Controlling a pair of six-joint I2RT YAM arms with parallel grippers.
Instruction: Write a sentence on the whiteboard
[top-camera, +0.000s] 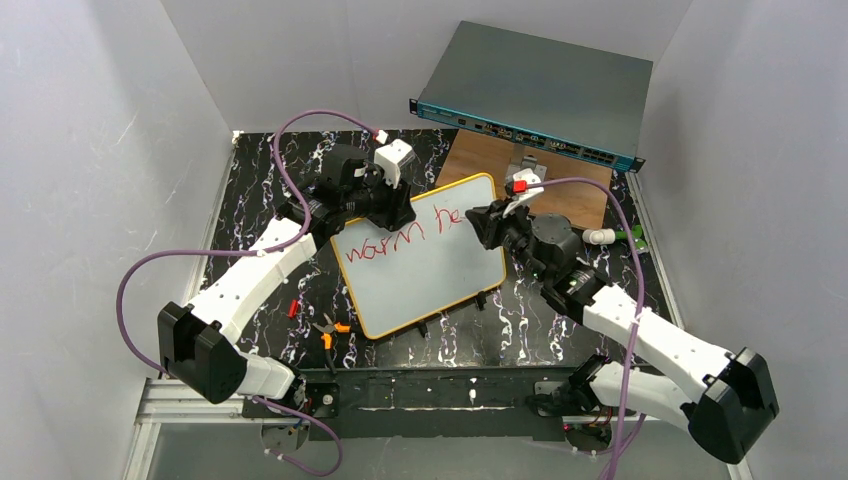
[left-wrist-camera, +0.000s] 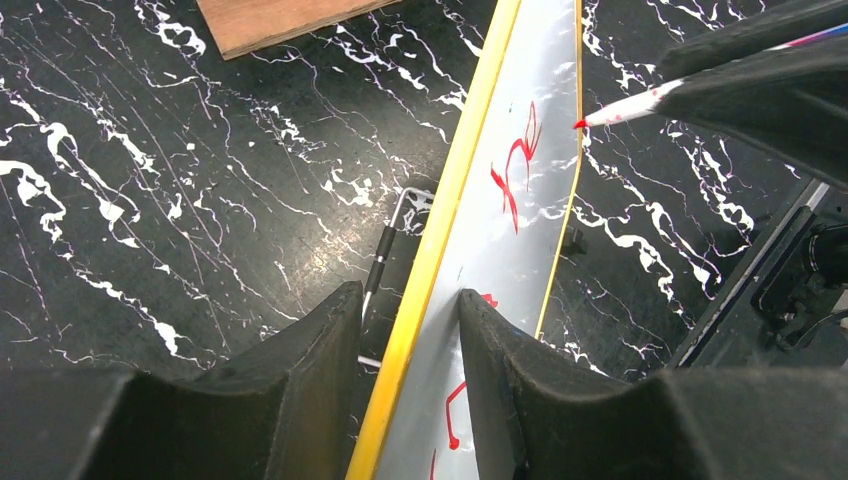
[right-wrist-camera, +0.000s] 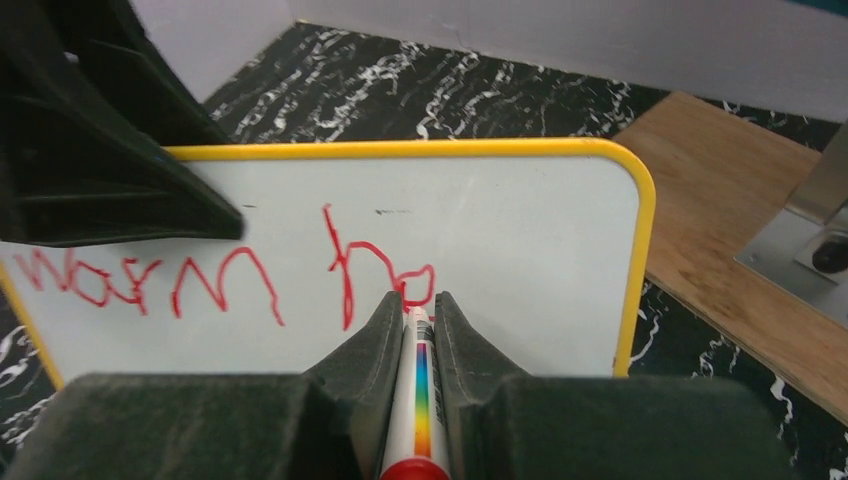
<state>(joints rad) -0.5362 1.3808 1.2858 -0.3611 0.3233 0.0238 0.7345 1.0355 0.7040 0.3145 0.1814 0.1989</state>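
Top view: whiteboard (top-camera: 430, 285) lies angled mid-desk; the red sentence (top-camera: 400, 238) reads "warm he".
Left wrist: left tool (left-wrist-camera: 410, 310) is clamped on the whiteboard's yellow rim.
Right wrist: right tool (right-wrist-camera: 412, 305) is clamped on a marker (right-wrist-camera: 421, 400), its tip at the last letter.

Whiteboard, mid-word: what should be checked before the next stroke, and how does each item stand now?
1. The left gripper clamps the whiteboard by its yellow rim: ok.
2. The right gripper is shut on the marker: ok.
3. Marker tip sits at the end of the red lettering: ok.
4. Tip actually touching the board: cannot tell.
5. Blank space to the right of the last letter: ok.
6. Sentence finished: not ok, only "warm he" reads.
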